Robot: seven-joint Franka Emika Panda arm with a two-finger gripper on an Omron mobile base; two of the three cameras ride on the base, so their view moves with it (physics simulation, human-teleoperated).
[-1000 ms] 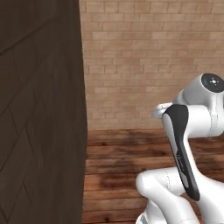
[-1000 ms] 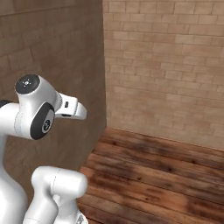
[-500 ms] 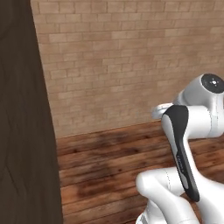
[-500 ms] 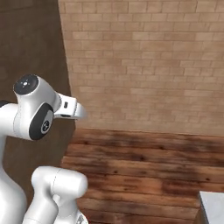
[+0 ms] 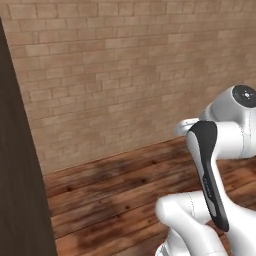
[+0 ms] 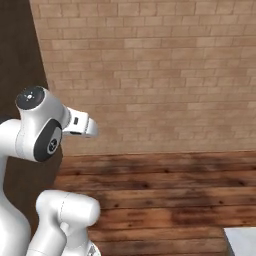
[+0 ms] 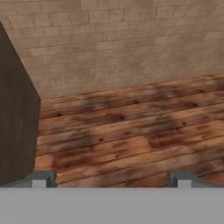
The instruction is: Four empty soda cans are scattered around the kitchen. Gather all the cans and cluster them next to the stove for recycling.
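The soda cans and the stove are out of view. In the hand view my gripper (image 7: 111,179) is open, its two fingertips (image 7: 40,179) standing far apart with nothing between them. It looks out over bare wooden floor toward a brick wall. My white arm (image 5: 220,165) is folded up close over the base.
A brick wall (image 5: 125,75) stands ahead, above a dark wooden plank floor (image 5: 110,195). A tall dark panel (image 5: 20,190) rises close on the left, also in the right base view (image 6: 20,60) and the hand view (image 7: 15,122). A pale grey corner (image 6: 243,242) shows at the lower right of the right base view.
The whole picture has shifted: the dark panel has slid leftward and more brick wall and floor show, so the camera has turned. The arm keeps its folded pose and the gripper stays open.
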